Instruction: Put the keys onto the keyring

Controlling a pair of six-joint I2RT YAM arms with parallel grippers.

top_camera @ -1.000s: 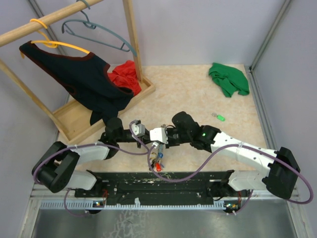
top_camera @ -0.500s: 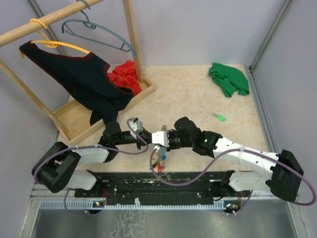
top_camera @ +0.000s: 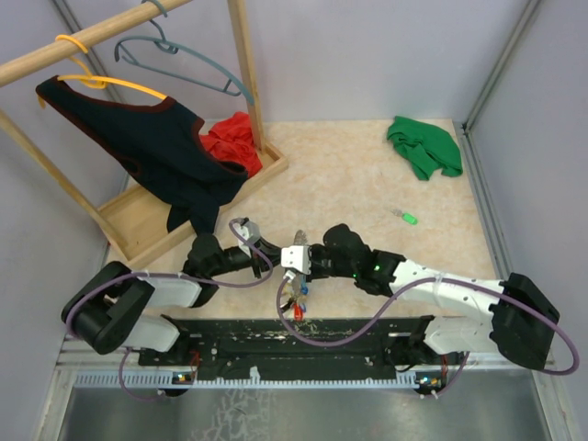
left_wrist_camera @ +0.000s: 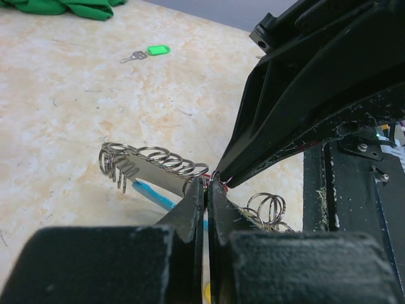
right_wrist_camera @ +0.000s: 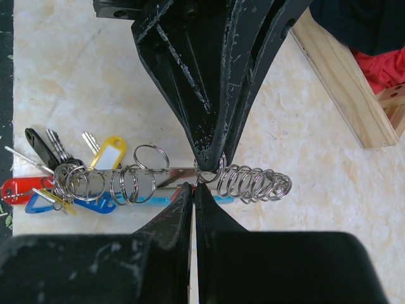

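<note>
Item: keyring [right_wrist_camera: 136, 183] | left fingers [right_wrist_camera: 209, 126] clenched on 1 coil, likely to steady it | right fingers [right_wrist_camera: 171, 215] clenched tip-to-tip opposite, hold unclear | green key [top_camera: 409, 218] loose on bench [top_camera: 349, 175], well apart

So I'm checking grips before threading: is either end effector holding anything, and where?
Both look shut on the keyring: the left end effector and the right end effector pinch it from opposite sides, midway along its row of rings.

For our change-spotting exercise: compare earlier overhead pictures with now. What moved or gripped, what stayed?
The left gripper and right gripper barely moved; the left pinched shut on the keyring, the right stayed shut. The green key and green cloth stayed.
</note>
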